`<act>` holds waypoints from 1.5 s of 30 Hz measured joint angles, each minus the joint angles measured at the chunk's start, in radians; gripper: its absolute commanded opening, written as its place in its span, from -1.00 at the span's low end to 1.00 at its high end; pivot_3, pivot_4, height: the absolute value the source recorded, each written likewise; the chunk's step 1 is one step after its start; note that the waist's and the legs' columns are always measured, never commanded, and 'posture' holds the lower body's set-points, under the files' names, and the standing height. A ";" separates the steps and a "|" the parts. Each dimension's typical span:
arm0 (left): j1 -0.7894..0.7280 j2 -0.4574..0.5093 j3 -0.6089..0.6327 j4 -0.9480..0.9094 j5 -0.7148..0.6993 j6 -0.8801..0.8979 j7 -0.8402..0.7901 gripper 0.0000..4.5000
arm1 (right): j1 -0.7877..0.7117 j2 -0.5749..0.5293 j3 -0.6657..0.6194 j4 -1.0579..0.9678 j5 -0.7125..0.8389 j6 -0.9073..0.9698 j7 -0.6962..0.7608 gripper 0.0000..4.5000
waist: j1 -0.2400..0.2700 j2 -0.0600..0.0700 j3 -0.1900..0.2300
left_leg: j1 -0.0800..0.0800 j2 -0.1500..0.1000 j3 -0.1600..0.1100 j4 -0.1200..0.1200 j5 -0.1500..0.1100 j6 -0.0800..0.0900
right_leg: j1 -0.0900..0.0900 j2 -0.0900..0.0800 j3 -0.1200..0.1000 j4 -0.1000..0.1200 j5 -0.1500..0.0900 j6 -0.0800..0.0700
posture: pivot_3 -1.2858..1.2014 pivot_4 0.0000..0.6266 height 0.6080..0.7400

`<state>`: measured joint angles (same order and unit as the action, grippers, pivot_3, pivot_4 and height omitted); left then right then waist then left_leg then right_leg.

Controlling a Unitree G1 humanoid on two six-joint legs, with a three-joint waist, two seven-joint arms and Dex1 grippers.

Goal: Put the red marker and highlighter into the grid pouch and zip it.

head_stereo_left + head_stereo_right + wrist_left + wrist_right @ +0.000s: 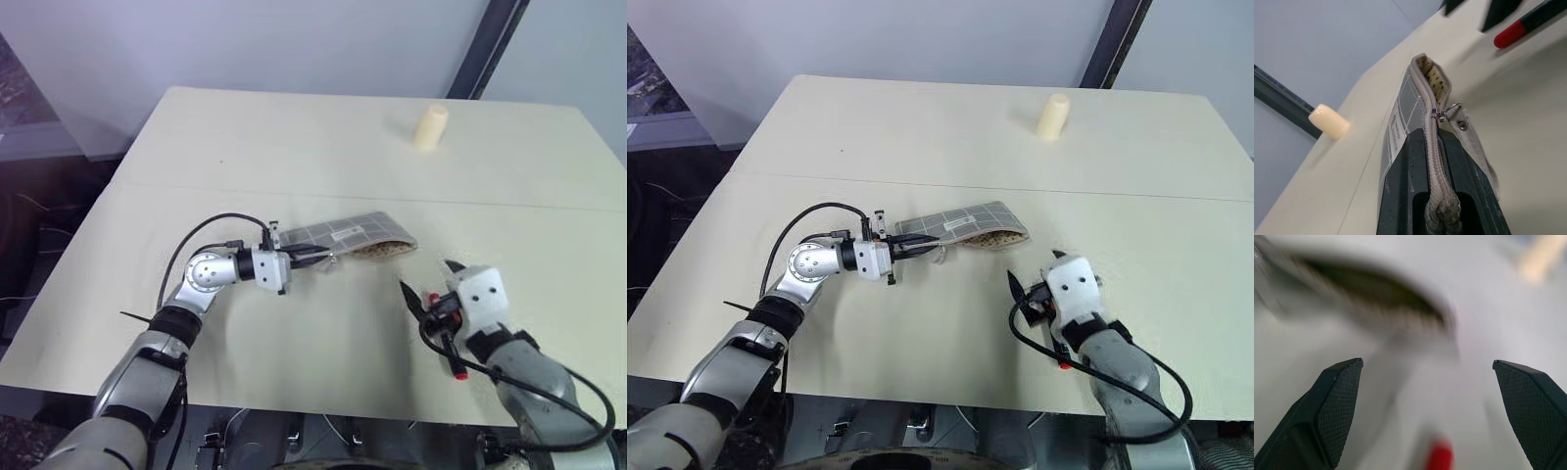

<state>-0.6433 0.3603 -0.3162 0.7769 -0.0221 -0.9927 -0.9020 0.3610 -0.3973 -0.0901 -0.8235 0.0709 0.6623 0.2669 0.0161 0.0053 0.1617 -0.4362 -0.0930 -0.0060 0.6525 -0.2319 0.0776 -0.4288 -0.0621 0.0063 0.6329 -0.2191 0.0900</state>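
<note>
Left wrist view: left pincer [1439, 196] clamps grid pouch [1415, 103]; right pincer [1427, 377] wide.

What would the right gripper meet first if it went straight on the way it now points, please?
Probably the open mouth of the grid pouch, which lies ahead of the open right gripper; the red marker lies just below its line, though depth is unclear.

I see my left gripper [306, 257] clamped on the near end of the grid pouch [353, 235], whose far end gapes open. My right gripper [428, 284] hangs open near that mouth, a red marker [457, 370] beneath it. A cream cylinder [430, 127] stands far back on the table [294, 137].
</note>
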 measured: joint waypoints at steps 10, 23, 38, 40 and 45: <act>-0.041 -0.029 -0.002 0.066 0.010 -0.023 -0.010 -1.00 | 0.176 -0.018 -0.074 -0.069 0.088 0.177 0.065 0.60 | -0.003 -0.002 -0.001 | 0.010 0.001 0.000 -0.001 0.000 0.000 | 0.010 0.000 0.000 -0.001 -0.002 -0.003 | 0.03 -0.52 1.00; -0.036 -0.032 -0.002 0.062 0.022 -0.032 0.005 -1.00 | -0.038 -0.162 -0.077 -0.033 0.130 0.115 0.169 -0.86 | -0.001 -0.004 -0.002 | 0.009 0.003 0.001 -0.002 0.000 0.000 | 0.008 -0.001 -0.003 -0.002 0.000 0.001 | 0.03 -0.52 1.00; -0.039 -0.072 -0.020 0.024 0.049 -0.040 0.026 -1.00 | -0.286 -0.299 0.098 0.160 -0.001 0.004 0.208 -0.86 | -0.002 -0.005 -0.001 | 0.009 0.003 0.001 -0.002 0.000 0.001 | 0.008 -0.001 -0.003 -0.004 -0.001 0.000 | 0.03 -0.52 1.00; -0.041 -0.080 -0.022 0.021 0.052 -0.040 0.026 -1.00 | -0.335 -0.346 0.151 0.188 -0.046 -0.048 0.235 -0.86 | -0.003 -0.005 -0.001 | 0.008 0.002 0.001 -0.002 0.000 0.001 | 0.009 -0.001 -0.003 -0.004 -0.001 -0.001 | 0.03 -0.52 1.00; -0.061 -0.099 -0.029 0.001 0.044 -0.039 -0.001 -1.00 | -0.469 -0.431 0.299 0.283 -0.194 -0.232 0.299 -0.86 | -0.003 -0.005 -0.001 | 0.009 0.003 0.001 -0.002 0.000 0.001 | 0.008 -0.001 -0.003 -0.004 -0.002 -0.002 | 0.03 -0.52 1.00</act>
<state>-0.7043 0.2617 -0.3447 0.7777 0.0214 -1.0317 -0.9030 -0.1078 -0.8288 0.2088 -0.5407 -0.1234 0.4307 0.5659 0.0132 0.0005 0.1604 -0.4277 -0.0903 -0.0049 0.6505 -0.2321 0.0781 -0.4205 -0.0634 0.0029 0.6288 -0.2207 0.0882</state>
